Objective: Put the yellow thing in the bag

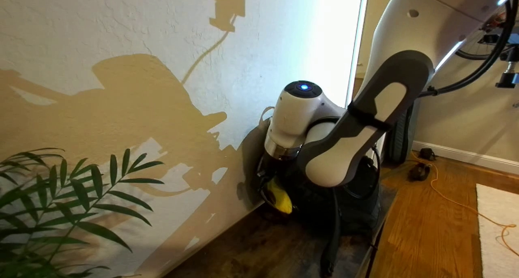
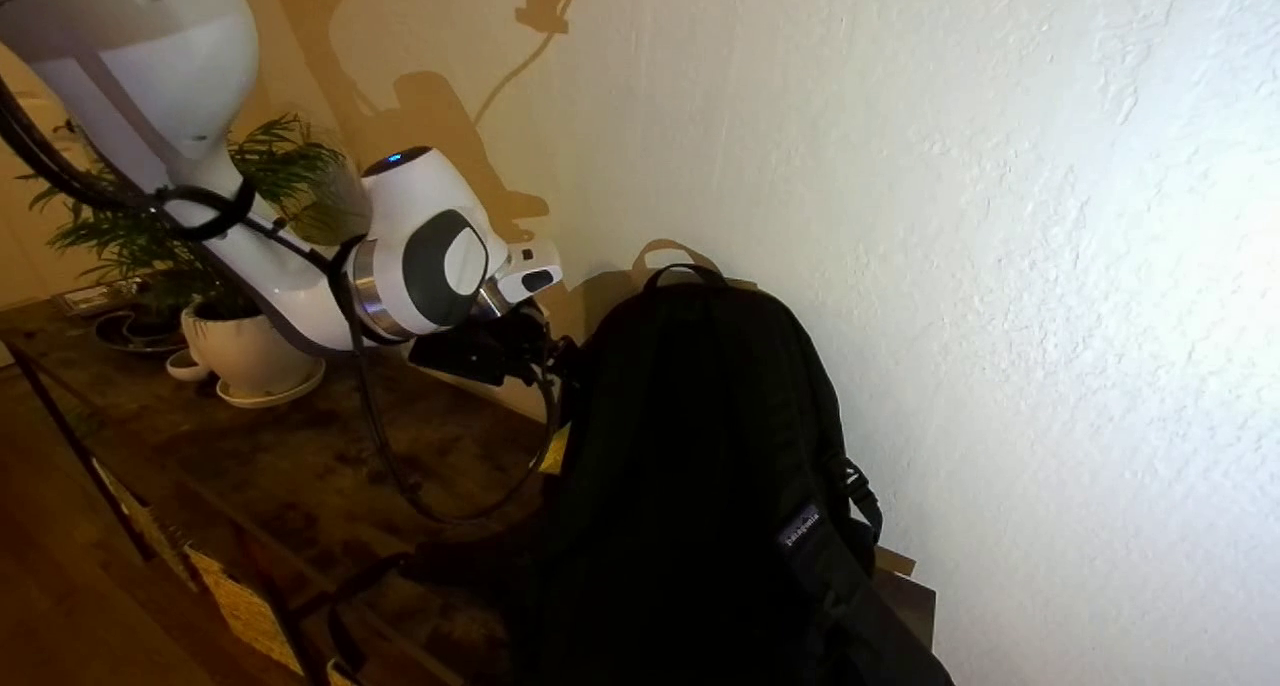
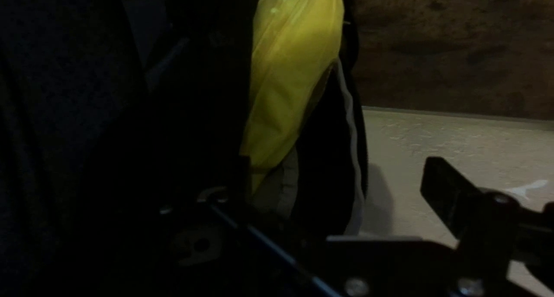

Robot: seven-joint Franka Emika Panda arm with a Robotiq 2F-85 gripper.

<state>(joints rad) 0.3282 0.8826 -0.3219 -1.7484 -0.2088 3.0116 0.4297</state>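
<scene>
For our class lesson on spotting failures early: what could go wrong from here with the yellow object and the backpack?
The yellow object shows at the side of the black backpack in both exterior views, so it might slip out. The claw stands open close to the backpack and could snag it when pulling away. In an exterior view, a black cable hangs in a loop beside the backpack; it may catch there.
</scene>
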